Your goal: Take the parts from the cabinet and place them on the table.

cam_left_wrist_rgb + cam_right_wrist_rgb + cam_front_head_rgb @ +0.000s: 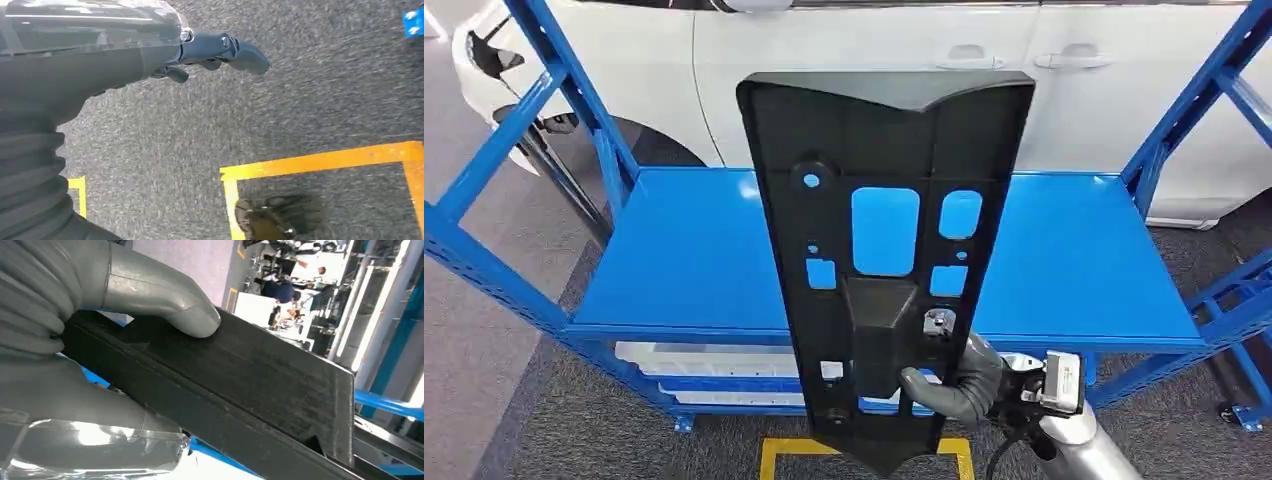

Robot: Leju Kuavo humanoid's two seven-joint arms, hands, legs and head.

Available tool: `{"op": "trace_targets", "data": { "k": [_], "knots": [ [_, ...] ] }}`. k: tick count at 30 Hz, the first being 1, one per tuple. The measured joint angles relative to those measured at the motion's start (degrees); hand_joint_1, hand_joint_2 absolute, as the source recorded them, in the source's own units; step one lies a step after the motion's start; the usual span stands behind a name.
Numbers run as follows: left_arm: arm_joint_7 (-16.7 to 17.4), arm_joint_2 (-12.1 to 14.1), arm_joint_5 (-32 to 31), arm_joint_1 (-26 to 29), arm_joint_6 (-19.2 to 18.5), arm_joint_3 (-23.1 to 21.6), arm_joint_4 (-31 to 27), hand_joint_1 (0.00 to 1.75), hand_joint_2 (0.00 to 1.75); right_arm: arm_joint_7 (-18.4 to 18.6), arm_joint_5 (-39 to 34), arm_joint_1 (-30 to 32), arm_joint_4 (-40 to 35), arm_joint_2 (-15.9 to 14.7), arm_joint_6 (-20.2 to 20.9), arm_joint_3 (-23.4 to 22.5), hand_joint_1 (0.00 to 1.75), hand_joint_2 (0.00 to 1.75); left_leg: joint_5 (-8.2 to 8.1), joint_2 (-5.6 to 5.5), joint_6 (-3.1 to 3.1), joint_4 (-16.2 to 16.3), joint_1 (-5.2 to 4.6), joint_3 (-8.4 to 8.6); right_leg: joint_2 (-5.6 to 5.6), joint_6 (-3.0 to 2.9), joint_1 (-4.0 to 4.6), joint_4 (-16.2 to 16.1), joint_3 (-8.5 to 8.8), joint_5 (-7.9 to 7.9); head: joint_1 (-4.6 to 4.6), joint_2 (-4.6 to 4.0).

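Right hand [959,385] grips black panel [884,250] by its lower edge, upright before the blue shelf [694,260]. Left hand [215,52] empty, fingers apart, over grey carpet [300,100].

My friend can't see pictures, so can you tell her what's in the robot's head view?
The robot's right hand holds a long black plastic panel with cut-out holes upright, gripping near its lower end, in front of a bare blue metal shelf. Behind the shelf is a white car, and yellow floor tape shows below.

Looks like a car workshop: blue steel racking [1074,250] at twelve o'clock, white car [874,40] behind, yellow floor marking [864,452] at six.
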Motion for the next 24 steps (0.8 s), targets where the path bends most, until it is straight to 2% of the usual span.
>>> {"op": "trace_targets", "data": {
  "k": [1, 2, 3, 4, 6, 7, 8, 11, 12, 13, 14, 15, 16, 17, 18, 19, 20, 21, 22, 23, 24],
  "knots": [
    [0.0, 0.0, 0.0, 0.0, 0.0, 0.0, 0.0, 0.0, 1.75, 0.0, -0.3, -0.2, 0.1, 0.0, 0.3, 0.0, 1.69, 1.75, -2.34, 0.0, -0.13, 4.0, 0.01, -0.94, -0.06, -0.05, 0.06, 0.0, -0.69, 0.5, 0.0, 0.02],
    [0.0, 0.1, 0.0, 0.1, 0.0, 0.0, 0.0, 0.0, 1.75, 0.0, -0.7, -0.5, 0.3, 0.0, 0.5, 0.0, 1.69, 1.75, -3.71, 0.01, -0.24, 6.8, 0.01, -1.2, -0.08, -0.04, 0.14, 0.1, -1.56, 1.11, 0.0, 0.02],
    [0.0, 0.0, 0.0, 0.1, 0.0, 0.0, 0.0, 0.0, 1.75, 0.0, -1.0, -0.8, 0.4, 0.0, 0.6, 0.0, 1.69, 1.75, -3.57, 0.01, -0.29, 6.8, 0.01, -0.26, -0.07, 0.04, 0.15, 0.3, -2.35, 1.61, 0.0, 0.02],
    [0.0, 0.0, 0.0, 0.1, 0.0, 0.0, 0.0, 0.0, 1.75, 0.0, -1.4, -1.1, 0.5, 0.0, 0.7, 0.0, 1.69, 1.75, -2.49, 0.01, -0.24, 4.1, 0.01, 2.06, -0.07, 0.18, 0.14, 0.4, -3.14, 2.11, 0.0, 0.02],
    [0.0, 0.1, 0.0, -0.1, 0.0, 0.0, 0.0, 0.0, 1.75, 0.0, -1.6, -1.4, 0.6, 0.0, 0.5, -0.1, 1.69, 1.75, 0.57, 0.02, 0.1, -5.6, 0.01, 8.94, -0.03, 0.53, 0.12, 0.8, -4.38, 2.97, 0.0, 0.02],
    [0.0, 0.1, 0.0, -0.2, 0.1, 0.0, 0.0, 0.0, 1.75, 0.0, -1.6, -1.4, 0.6, 0.0, 0.4, -0.1, 1.69, 1.75, 0.09, -0.03, 0.52, -10.3, -0.02, 11.75, -0.08, 0.84, 0.12, 1.2, -4.78, 3.35, -0.02, 0.0],
    [-0.1, 0.1, 0.1, -0.2, 0.1, 0.0, 0.0, 0.0, 1.75, -0.1, -1.6, -1.3, 0.6, -0.1, 0.2, -0.2, 1.69, 1.75, 0.77, -0.12, 0.91, -10.5, -0.44, 11.27, -0.1, 1.25, 0.46, 1.3, -5.06, 3.66, 0.0, 0.02],
    [-0.2, 0.1, 0.3, 0.3, 0.2, 0.0, 0.0, 0.0, 1.75, -0.3, -1.5, -1.1, 0.6, -0.1, -0.2, -0.2, 1.69, 1.75, 1.94, -0.12, 1.94, -10.2, -0.72, 10.59, -0.09, 2.27, 0.13, 0.5, -5.17, 5.36, 0.0, 0.02],
    [-0.2, 0.1, 0.3, 0.4, 0.2, 0.0, 0.0, 0.0, 1.75, -0.3, -1.5, -1.1, 0.6, -0.3, -0.2, -0.2, 1.69, 1.75, 3.01, 0.13, 2.37, -10.7, -0.3, 10.12, 0.11, 2.63, 0.1, 0.5, -5.59, 5.5, 0.0, 0.0],
    [-0.2, 0.1, 0.3, 0.2, 0.2, 0.0, 0.0, 0.0, 1.75, -0.4, -1.5, -1.0, 0.6, -0.4, -0.2, -0.2, 1.69, 1.75, 3.81, 0.38, 2.81, -10.8, -0.24, 9.52, 0.22, 2.89, -0.14, 1.5, -6.36, 3.15, 0.0, 0.02],
    [-0.3, 0.1, 0.3, 0.1, 0.2, 0.0, 0.0, 0.0, 1.75, -0.4, -1.5, -1.1, 0.6, -0.6, -0.2, -0.2, 1.69, 1.75, 4.49, 0.41, 3.25, -10.8, -0.24, 8.67, 0.23, 3.07, -0.21, 4.4, -7.48, -0.73, 0.0, 0.0],
    [-0.3, 0.1, 0.3, 0.1, 0.2, 0.0, 0.0, 0.0, 1.75, -0.4, -1.5, -1.0, 0.6, -0.8, -0.2, -0.3, 1.69, 1.75, 5.14, 0.41, 3.26, -10.8, -0.26, 7.84, 0.23, 3.33, -0.37, 8.6, -8.59, -4.47, 0.0, 0.0],
    [-0.3, 0.1, 0.3, 0.2, 0.2, 0.0, 0.0, 0.0, 1.75, -0.4, -1.5, -1.0, 0.6, -0.8, -0.2, -0.3, 1.69, 1.75, 5.73, 0.41, 3.25, -10.7, -0.32, 7.0, 0.23, 3.55, -0.42, 13.0, -9.5, -7.16, 0.0, 0.02],
    [-0.4, 0.1, 0.3, 0.3, 0.2, 0.0, 0.0, 0.0, 1.75, -0.4, -1.5, -1.0, 0.6, -0.8, -0.2, -0.3, 1.69, 1.75, 6.42, 0.43, 3.18, -10.6, -0.34, 6.01, 0.24, 3.7, -0.43, 16.8, -10.0, -8.43, 0.0, 0.0],
    [-0.4, 0.1, 0.3, 0.3, 0.2, 0.0, 0.0, 0.0, 1.75, -0.4, -1.5, -0.9, 0.6, -0.9, -0.2, -0.3, 1.69, 1.75, 7.03, 0.45, 3.13, -10.5, -0.33, 5.08, 0.23, 3.76, -0.45, 18.5, -9.64, -7.86, 0.0, 0.02],
    [-0.4, 0.1, 0.3, 0.3, 0.2, 0.0, 0.0, 0.0, 1.75, -0.4, -1.5, -0.9, 0.6, -0.9, -0.2, -0.3, 1.69, 1.75, 7.6, 0.48, 3.07, -10.4, -0.33, 4.16, 0.23, 3.75, -0.48, 17.9, -8.15, -6.23, 0.0, 0.02],
    [-0.4, 0.1, 0.3, 0.3, 0.2, 0.0, 0.0, 0.0, 1.75, -0.4, -1.5, -0.9, 0.6, -0.9, -0.2, -0.3, 1.69, 1.75, 8.15, 0.48, 2.92, -10.2, -0.33, 3.27, 0.23, 3.65, -0.48, 15.1, -5.48, -4.02, 0.0, 0.0],
    [-0.4, 0.1, 0.3, 0.3, 0.2, 0.0, 0.0, 0.0, 1.75, -0.4, -1.5, -1.0, 0.6, -0.9, -0.2, -0.3, 1.69, 1.75, 8.66, 0.47, 2.73, -9.9, -0.33, 2.42, 0.23, 3.41, -0.45, 10.3, -1.54, -2.46, 0.0, 0.02],
    [-0.4, 0.1, 0.3, 0.3, 0.2, 0.0, 0.0, 0.0, 1.75, -0.4, -1.5, -1.1, 0.5, -0.9, -0.2, -0.3, 1.69, 1.75, 9.15, 0.43, 2.53, -9.8, -0.33, 1.95, 0.25, 3.08, -0.41, 5.2, 2.46, -2.84, 0.0, 0.0],
    [-0.4, 0.0, 0.3, 0.3, 0.2, 0.0, 0.0, 0.0, 1.75, -0.4, -1.4, -1.2, 0.5, -0.9, -0.2, -0.4, 1.69, 1.75, 9.53, 0.31, 2.18, -9.6, -0.63, 1.53, 0.29, 2.68, 0.06, 0.0, 5.62, -5.17, 0.0, 0.0],
    [-0.5, 0.0, 0.3, 0.3, 0.2, 0.0, 0.0, 0.0, 1.75, -0.4, -1.5, -1.1, 0.5, -1.0, -0.2, -0.5, 1.69, 1.75, 10.13, 0.38, 1.85, -9.9, -0.48, 1.67, 0.37, 2.36, 0.1, -0.2, 5.53, -5.0, -0.11, 0.0]
  ]
}}
